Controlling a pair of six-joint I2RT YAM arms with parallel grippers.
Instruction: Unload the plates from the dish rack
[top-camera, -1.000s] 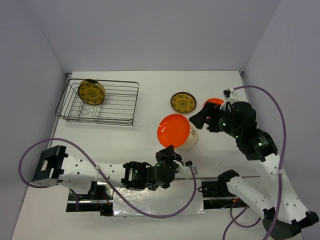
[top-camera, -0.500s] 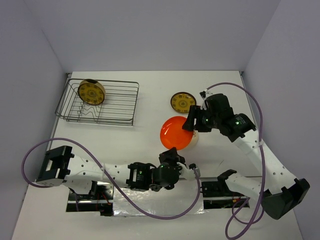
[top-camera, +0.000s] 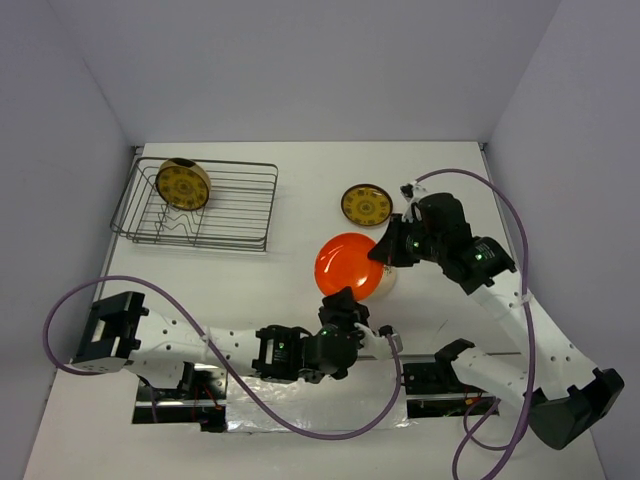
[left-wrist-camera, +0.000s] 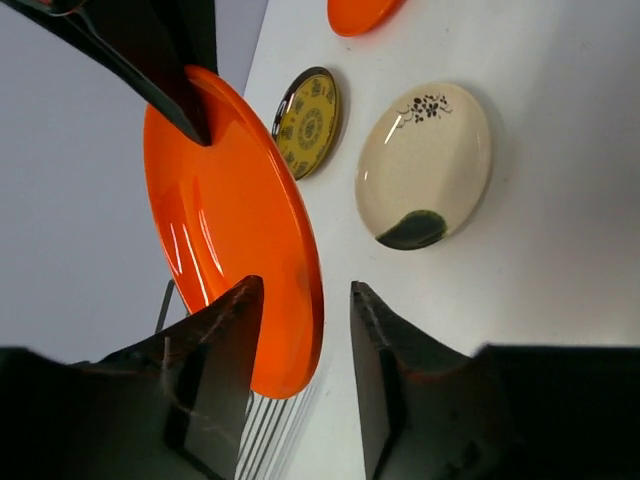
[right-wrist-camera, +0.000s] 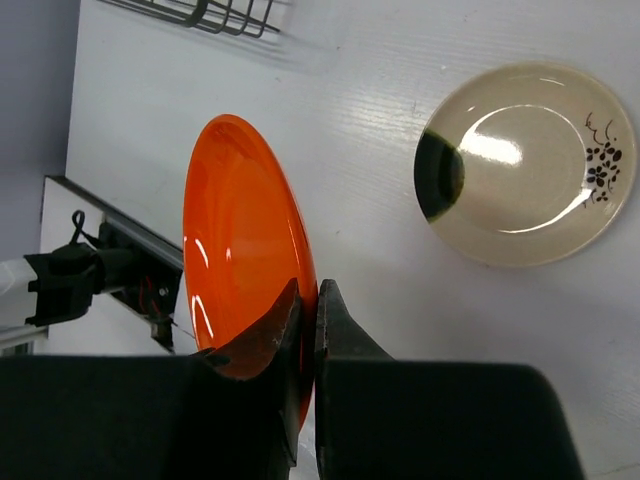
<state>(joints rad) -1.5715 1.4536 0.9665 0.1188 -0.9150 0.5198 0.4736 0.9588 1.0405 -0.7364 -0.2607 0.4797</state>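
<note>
We clamp the plain orange-red round plate (top-camera: 348, 264) mid-air in our right gripper (right-wrist-camera: 307, 300), left gripper (left-wrist-camera: 305, 290) parted around its rim; a glossy beige plate (right-wrist-camera: 525, 165) lies unloaded, one yellow-gold ringed plate (top-camera: 182, 185) waits in the dark wire dish rack (top-camera: 230, 163).

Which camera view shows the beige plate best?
The right wrist view: the beige plate lies whole and face-on there. The left wrist view shows it whole too, more aslant. In the top view the orange plate hides most of it.

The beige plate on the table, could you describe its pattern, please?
The beige plate has a dark blotch and a small dark floral sprig; right wrist view.
</note>
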